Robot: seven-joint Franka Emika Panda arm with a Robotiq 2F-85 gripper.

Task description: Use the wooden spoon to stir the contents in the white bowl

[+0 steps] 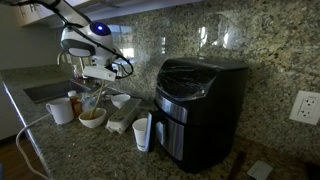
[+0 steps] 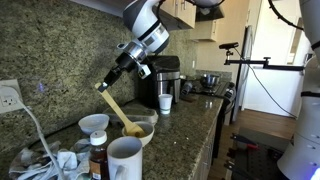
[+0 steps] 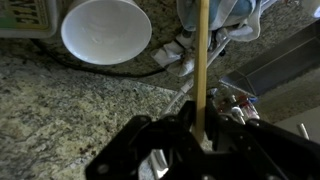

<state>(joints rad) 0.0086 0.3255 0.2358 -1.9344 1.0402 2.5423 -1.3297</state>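
Observation:
My gripper is shut on the handle of the wooden spoon, which slants down from it. The spoon's oval head rests inside the white bowl, which shows tan-brown inside. In an exterior view the gripper hangs above the bowl, with the spoon reaching down into it. In the wrist view the spoon handle runs straight up from between the dark jaws. The bowl is out of sight there.
A white mug stands beside the bowl. A smaller all-white bowl is close by. A black appliance and a white cup stand along the granite counter. A brown bottle and cloth clutter sit near the mug.

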